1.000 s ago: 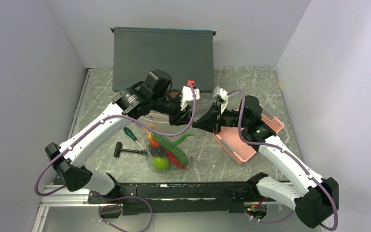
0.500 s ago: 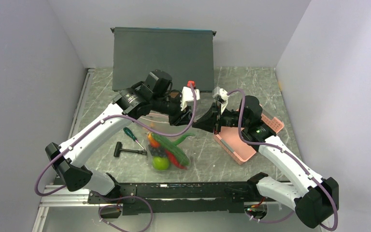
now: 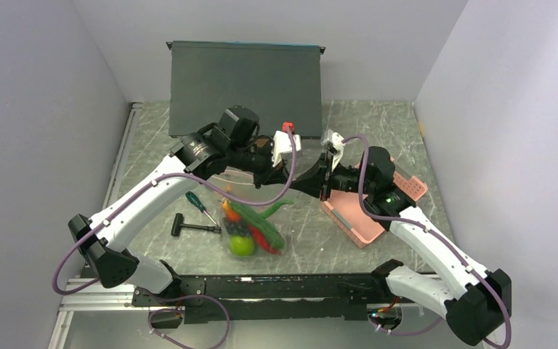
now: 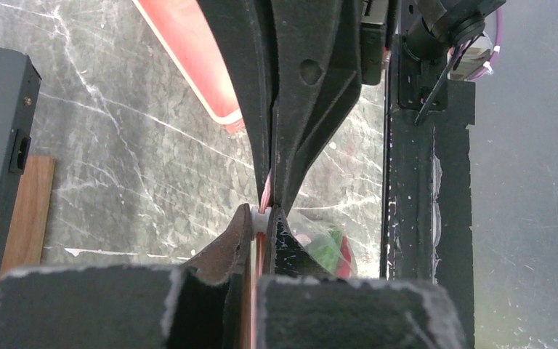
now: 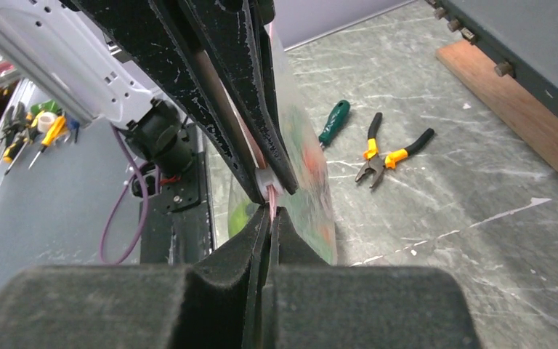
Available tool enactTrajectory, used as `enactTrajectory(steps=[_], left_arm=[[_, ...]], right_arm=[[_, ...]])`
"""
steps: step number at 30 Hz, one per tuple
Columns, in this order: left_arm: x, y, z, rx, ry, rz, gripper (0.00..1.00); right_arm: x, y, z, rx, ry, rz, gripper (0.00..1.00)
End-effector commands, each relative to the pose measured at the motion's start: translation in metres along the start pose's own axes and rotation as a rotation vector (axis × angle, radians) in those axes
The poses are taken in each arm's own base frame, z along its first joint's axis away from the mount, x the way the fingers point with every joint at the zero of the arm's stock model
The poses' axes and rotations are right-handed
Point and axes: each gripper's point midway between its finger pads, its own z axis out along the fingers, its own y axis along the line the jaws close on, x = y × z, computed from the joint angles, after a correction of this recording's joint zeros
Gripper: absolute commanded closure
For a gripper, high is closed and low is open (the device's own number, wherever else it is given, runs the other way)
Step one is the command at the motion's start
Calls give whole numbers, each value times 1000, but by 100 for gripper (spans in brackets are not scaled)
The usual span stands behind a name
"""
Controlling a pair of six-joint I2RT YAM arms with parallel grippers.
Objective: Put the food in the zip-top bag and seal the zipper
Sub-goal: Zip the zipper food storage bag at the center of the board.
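I'm looking at both pincers meeting tip to tip over the middle of the desk (image 3: 312, 233). The left pincer (image 4: 261, 222) is pressed fully closed, and the thin pink zipper (image 4: 267, 195) is running out from between its tips. The right pincer (image 5: 270, 217) is likewise clamped tight on that same strip, so the two are biting it at almost one spot, nose against nose.

The clear bag (image 5: 306, 163) is hanging off that pinch towards the near left. The food (image 3: 249, 231) is already sitting bunched in its bottom, green and red showing through the plastic, well nearer than the pincers. I can't tell whether that end is resting on the desk.

I'm judging that the strip's long axis is lying roughly left to right, in line with both sets of fingers. Neither arm is nearer than the other, as both are on it. I'm expecting the next move to be a slide along that line to press the seal shut, but I can't make out which stretch is open.

I'm not finding any brand, label or writing I can read.
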Motion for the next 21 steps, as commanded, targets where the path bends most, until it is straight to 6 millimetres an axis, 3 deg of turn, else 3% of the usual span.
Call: enactTrajectory(steps=[1,7,11,21], left_arm=[[-1,2,-7,-47,-3,-1,100],[10,5,-22,-137,20,-22,100],[28,-1,-35,-171,52,-36,100],[72,-2,-108,-466,83,-90,100]], right_arm=[[-32,3,-6,92,-147,-79,100],[-32,11,-19,109,-247,-54,100],[-30,7,-27,132,-271,-45,100],[-26,-12,-45,176,-294,17,100]])
